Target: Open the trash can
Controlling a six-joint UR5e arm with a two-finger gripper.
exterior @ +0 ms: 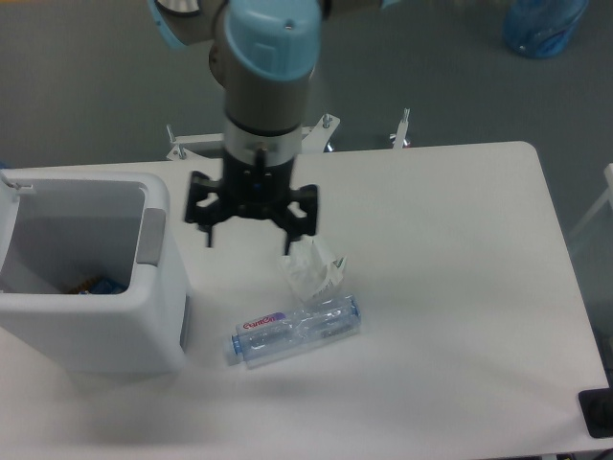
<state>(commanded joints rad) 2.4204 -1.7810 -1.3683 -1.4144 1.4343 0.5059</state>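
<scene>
Already the trash can (91, 287) looks open to me: in the one fixed view it sits at the left edge of the table (460, 287), its cavity showing from above, with a bit of coloured rubbish low in the bottom and the grey push-bar (152, 239) on its right rim uncovered. The lid seems to stand up at the far left, mostly out of frame, so I cannot tell how securely it is held. My gripper (248, 238) hangs just right of the can, fingers spread wide and holding nothing, close to but not touching the rim. I judge the main risk to be the bar: if I swing left or drop, a finger could catch it or the rim, and the lid might fall shut or the can might shift. The other hazard lies under my right finger, where a crumpled clear wrapper (311, 265) sits just below the tip, with a flattened plastic bottle (295, 331) in front of it; descending or sweeping forward could snag the wrapper and drag both across the table.
</scene>
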